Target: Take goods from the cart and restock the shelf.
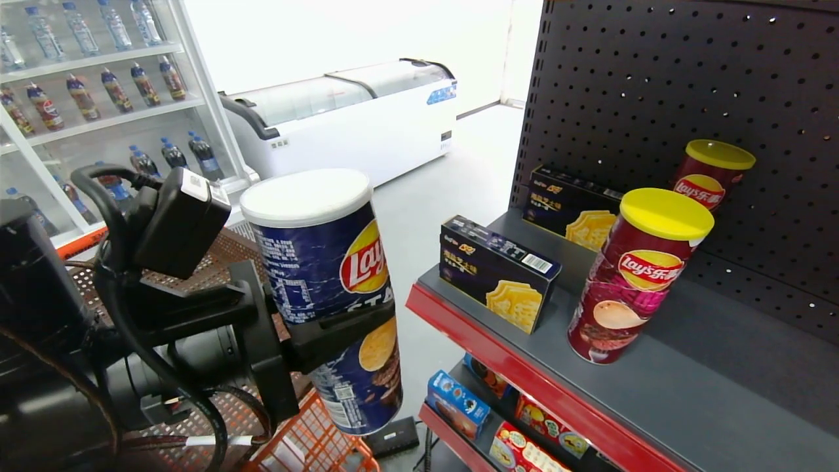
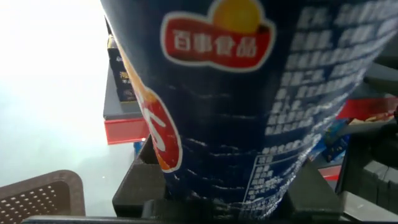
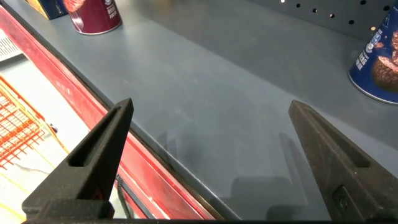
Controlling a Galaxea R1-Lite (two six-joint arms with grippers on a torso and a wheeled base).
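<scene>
Your left claw (image 1: 331, 328) is clamped around the middle of the blue chip can (image 1: 321, 262), one finger on each side of its wall. The can stands nearly upright with its white lid on top, leaning a little. It hangs in the air above the orange cart (image 1: 308, 446), at about nine o'clock from the shelf (image 1: 688, 367) and clear of its red front lip.

On the shelf's grey deck, the near box (image 1: 498, 272) stands close to the lip, at three o'clock from the held can. The far box (image 1: 570, 210) sits behind it at one o'clock, against the pegboard. The near red can (image 1: 639, 275), with a yellow lid, stands upright at three o'clock from the near box. The far red can (image 1: 711, 174) is at one o'clock from it, by the back wall.

Your right claw (image 3: 211, 107) is spread wide and holds nothing. It hovers over a bare stretch of the shelf's deck, close to the red lip. A second blue can (image 3: 379, 62) stands on that deck, near the pegboard.

Beyond the held can, a chest freezer (image 1: 354, 118) lies at twelve o'clock and a drinks cooler (image 1: 98, 78) at ten o'clock.
</scene>
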